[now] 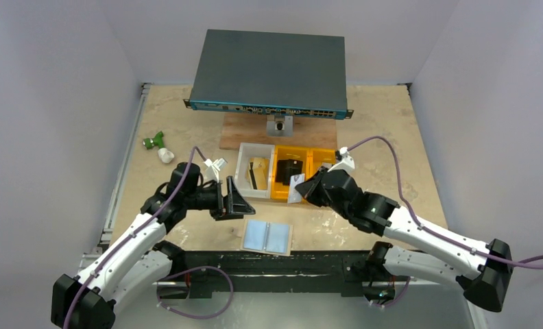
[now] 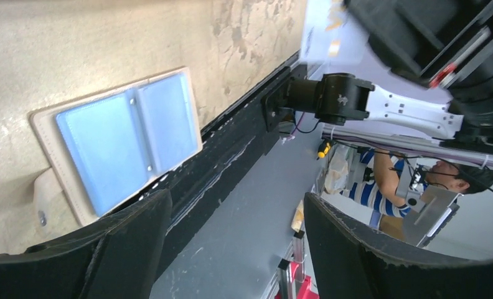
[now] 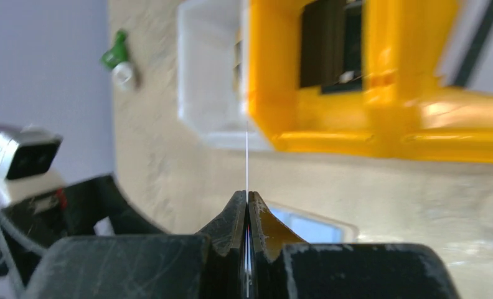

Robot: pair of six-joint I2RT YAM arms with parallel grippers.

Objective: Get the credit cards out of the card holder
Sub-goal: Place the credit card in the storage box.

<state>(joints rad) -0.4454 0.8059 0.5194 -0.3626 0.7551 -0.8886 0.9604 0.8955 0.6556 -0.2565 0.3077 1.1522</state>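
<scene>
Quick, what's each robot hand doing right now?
Left gripper: open, empty.
Right gripper: closed on a thin card.

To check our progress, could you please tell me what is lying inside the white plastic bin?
The white plastic bin holds a tan card with a dark stripe. Whether more cards lie beneath it is hidden.

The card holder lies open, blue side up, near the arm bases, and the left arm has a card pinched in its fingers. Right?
Wrong arm. The right gripper holds the card, seen edge-on between its shut fingers in the right wrist view. The left gripper is open and empty. The card holder lies open as said.
</scene>
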